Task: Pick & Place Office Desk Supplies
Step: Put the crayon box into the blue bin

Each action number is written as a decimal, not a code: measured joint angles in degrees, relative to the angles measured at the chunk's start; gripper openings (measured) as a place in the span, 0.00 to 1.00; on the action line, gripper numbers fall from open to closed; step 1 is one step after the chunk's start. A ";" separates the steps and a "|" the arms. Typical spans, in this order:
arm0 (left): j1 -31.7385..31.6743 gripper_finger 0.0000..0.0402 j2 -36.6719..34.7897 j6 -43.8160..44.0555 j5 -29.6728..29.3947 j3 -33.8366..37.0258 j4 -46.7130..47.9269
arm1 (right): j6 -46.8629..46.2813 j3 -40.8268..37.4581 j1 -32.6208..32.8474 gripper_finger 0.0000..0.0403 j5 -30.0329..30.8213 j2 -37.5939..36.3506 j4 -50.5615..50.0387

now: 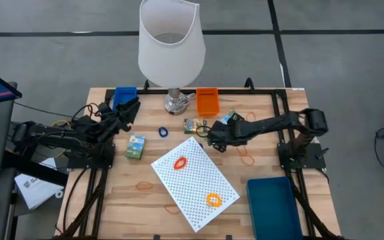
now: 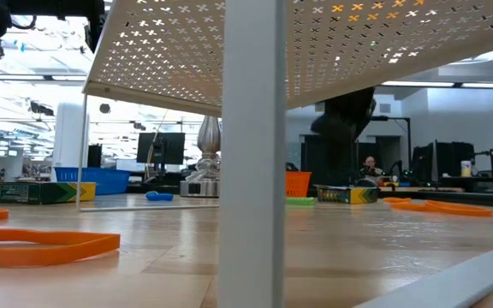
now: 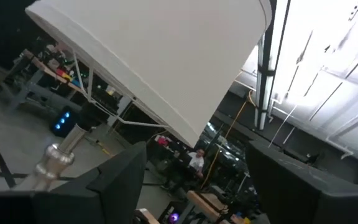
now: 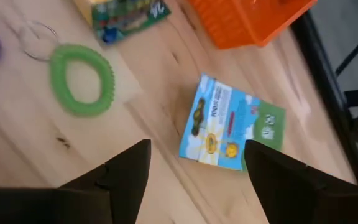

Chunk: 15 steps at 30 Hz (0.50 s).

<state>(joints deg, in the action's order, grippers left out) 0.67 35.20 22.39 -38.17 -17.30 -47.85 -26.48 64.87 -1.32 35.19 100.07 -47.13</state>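
Observation:
My right gripper (image 4: 197, 180) is open and hovers just above a small blue-and-green printed box (image 4: 229, 127) lying flat on the table (image 1: 231, 118), without touching it. A green coil ring (image 4: 81, 79) and a second colourful box (image 4: 122, 14) lie beside it. A third, green box (image 1: 135, 147) and a blue ring (image 1: 163, 132) rest on the wood nearer my left arm. Orange rubber bands (image 1: 247, 158) lie loose on the table. My left gripper (image 1: 131, 107) is open and waits by the blue bin (image 1: 124, 95), pointing up at the lamp shade (image 3: 154, 56).
A tall white lamp (image 1: 171, 47) stands at the far edge between the blue bin and an orange bin (image 1: 207, 100). A white perforated board (image 1: 195, 183) on legs carries two orange rings (image 1: 180, 163). A dark teal tray (image 1: 272, 207) sits at the near right.

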 joint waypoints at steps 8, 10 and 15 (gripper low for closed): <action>0.01 0.67 0.00 3.79 -0.33 0.00 -0.18 | -4.92 1.38 -0.40 0.64 1.31 5.53 -0.81; 0.00 0.67 0.00 4.90 -0.62 0.00 -0.27 | -4.86 1.39 -0.42 0.64 3.01 6.23 -0.67; 0.00 0.67 0.09 5.58 -1.01 0.00 -2.17 | -4.59 1.31 -1.36 0.64 4.09 8.11 0.07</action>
<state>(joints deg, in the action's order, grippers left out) 0.67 35.29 27.97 -39.18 -17.30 -50.02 -31.07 66.17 -2.68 39.28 108.18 -47.07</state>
